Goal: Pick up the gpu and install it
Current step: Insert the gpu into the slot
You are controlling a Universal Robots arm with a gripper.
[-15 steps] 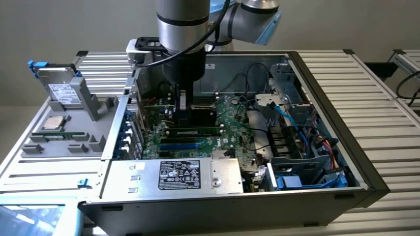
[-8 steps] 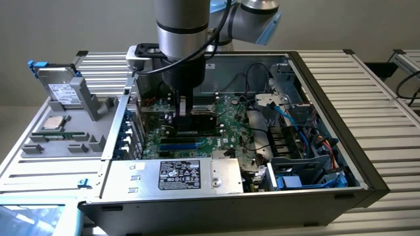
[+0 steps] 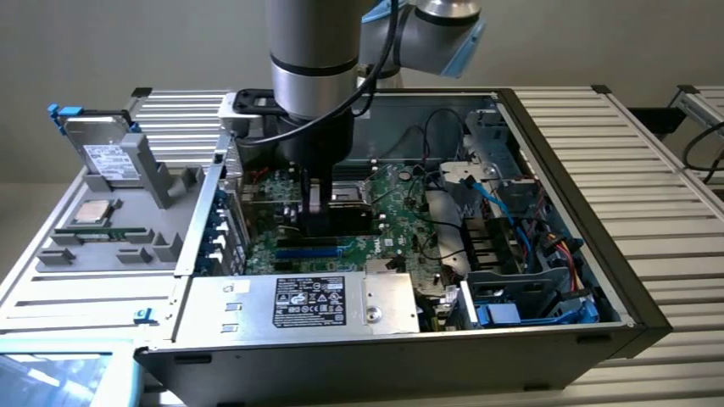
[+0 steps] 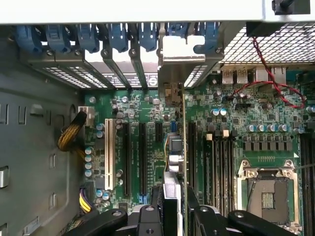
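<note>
My gripper point(image 3: 318, 197) reaches down into the open computer case point(image 3: 633, 288) and is shut on the gpu point(image 3: 337, 219). The card stands upright on its long edge over the green motherboard point(image 3: 391, 212), black shroud facing the exterior camera. In the wrist view the gpu point(image 4: 178, 147) appears edge-on as a thin line running away from my gripper point(image 4: 175, 199). Its silver end bracket point(image 4: 181, 54) sits among the blue slot latches at the case's rear wall. Dark fingers point(image 4: 157, 209) press the card from both sides. Whether its lower edge is in a slot is hidden.
Long black expansion slots point(image 4: 125, 157) and a white one point(image 4: 108, 155) lie beside the card; memory slots point(image 4: 221, 157) and the open processor socket point(image 4: 268, 189) flank the other side. Yellow cables point(image 4: 69, 135) hang near the case wall. A hard drive point(image 3: 111, 157) stands on the grey tray outside.
</note>
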